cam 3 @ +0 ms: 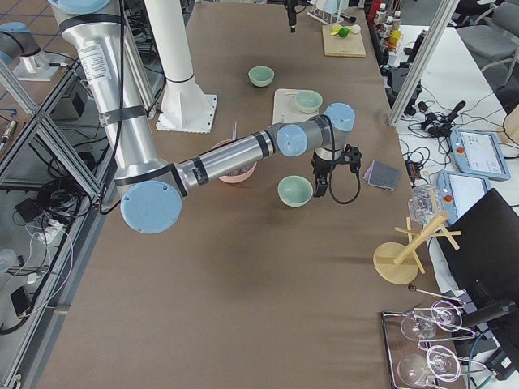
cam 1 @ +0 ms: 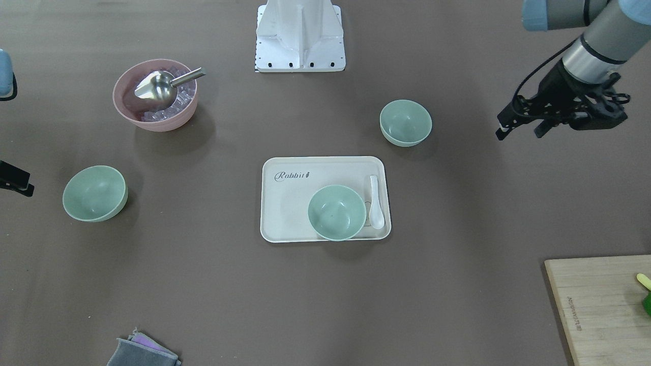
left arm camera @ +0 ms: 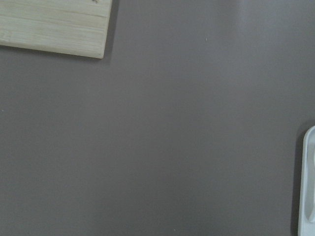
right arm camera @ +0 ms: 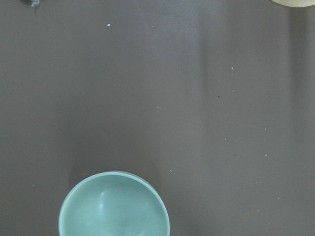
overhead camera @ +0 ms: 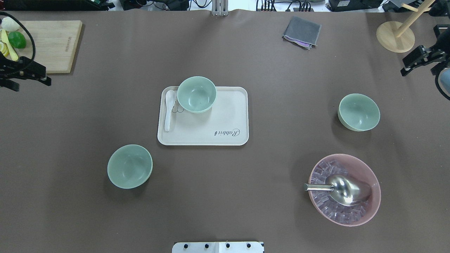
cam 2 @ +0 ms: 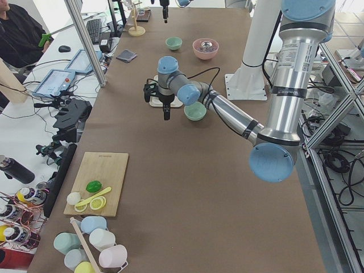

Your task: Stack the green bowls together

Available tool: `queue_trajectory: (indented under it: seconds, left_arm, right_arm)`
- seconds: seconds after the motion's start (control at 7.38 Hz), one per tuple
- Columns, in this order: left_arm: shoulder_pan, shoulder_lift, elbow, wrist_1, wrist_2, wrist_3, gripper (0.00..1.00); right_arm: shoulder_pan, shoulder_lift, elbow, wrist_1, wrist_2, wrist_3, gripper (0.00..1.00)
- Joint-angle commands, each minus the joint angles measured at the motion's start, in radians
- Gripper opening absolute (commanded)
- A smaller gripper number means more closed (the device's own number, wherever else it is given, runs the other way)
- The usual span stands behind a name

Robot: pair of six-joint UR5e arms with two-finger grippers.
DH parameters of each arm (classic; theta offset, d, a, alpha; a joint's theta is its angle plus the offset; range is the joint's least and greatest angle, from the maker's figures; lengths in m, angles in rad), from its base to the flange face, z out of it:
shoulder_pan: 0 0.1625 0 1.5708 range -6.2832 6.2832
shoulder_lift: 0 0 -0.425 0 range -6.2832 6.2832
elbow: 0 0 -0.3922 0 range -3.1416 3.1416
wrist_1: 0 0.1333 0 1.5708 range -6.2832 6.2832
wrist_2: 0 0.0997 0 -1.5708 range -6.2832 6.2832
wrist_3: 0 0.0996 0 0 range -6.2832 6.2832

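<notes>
At the far left corner lies a wooden cutting board (overhead camera: 52,45) with a lime (overhead camera: 16,39) and lemon slices on it. The side view from the left end shows this fruit whole, while the front view cuts it off at the edge. Just on the near side of the board hangs the left gripper (cam 1: 519,134). The front view shows its two fingers spread apart with nothing between them, which the overhead view crops. Its wrist camera sees only bare table, a corner of the board and the tray's edge. Next comes the left green bowl (overhead camera: 129,167), upright on the near left of the table and well apart from the others. At the centre sits a cream tray (overhead camera: 225,116), with the middle green bowl (overhead camera: 196,94) in its far left part and a white spoon (overhead camera: 169,109) just beside that bowl. A folded grey cloth (overhead camera: 301,31) lies far off, right of centre. The right green bowl (overhead camera: 358,112) stands upright on the bare table. Nearer than it is a pink bowl (overhead camera: 378,191) of ice cubes holding a metal scoop (overhead camera: 346,189). The right gripper (overhead camera: 405,69) hangs above the table near the right green bowl, not touching it. Its wrist camera catches that bowl's rim at the bottom of its view. Its fingers stand wide open, as the right view shows. A wooden stand (overhead camera: 395,37) occupies the far right corner.
</notes>
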Motion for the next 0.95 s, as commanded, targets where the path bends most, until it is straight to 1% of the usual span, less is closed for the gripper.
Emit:
queue_trajectory:
  seconds: [0.0,0.14,0.27,0.41,0.54,0.68,0.81]
  left_arm:
    - [0.157,-0.015,-0.022,0.000,0.111,-0.121,0.97]
    - [0.224,-0.017,-0.013,-0.002,0.166,-0.149,0.97]
    - [0.279,-0.029,0.001,-0.017,0.195,-0.184,0.97]
    - [0.321,-0.029,0.031,-0.073,0.226,-0.221,0.97]
    - [0.358,-0.029,0.054,-0.101,0.263,-0.238,0.97]
    - [0.375,-0.029,0.061,-0.101,0.272,-0.241,0.97]
    - [0.390,-0.029,0.062,-0.101,0.274,-0.241,0.90]
  right_arm:
    - [-0.040,0.009,0.000,0.008,-0.007,0.041,1.00]
    - [-0.046,0.010,-0.002,0.008,-0.010,0.041,1.00]
    - [-0.046,0.010,-0.005,0.008,-0.010,0.041,1.00]
    - [-0.051,0.012,-0.006,0.008,-0.010,0.041,1.00]
    - [-0.054,0.014,-0.011,0.008,-0.010,0.041,1.00]
    - [-0.055,0.017,-0.012,0.008,-0.012,0.041,1.00]
    - [-0.055,0.017,-0.014,0.008,-0.010,0.041,1.00]
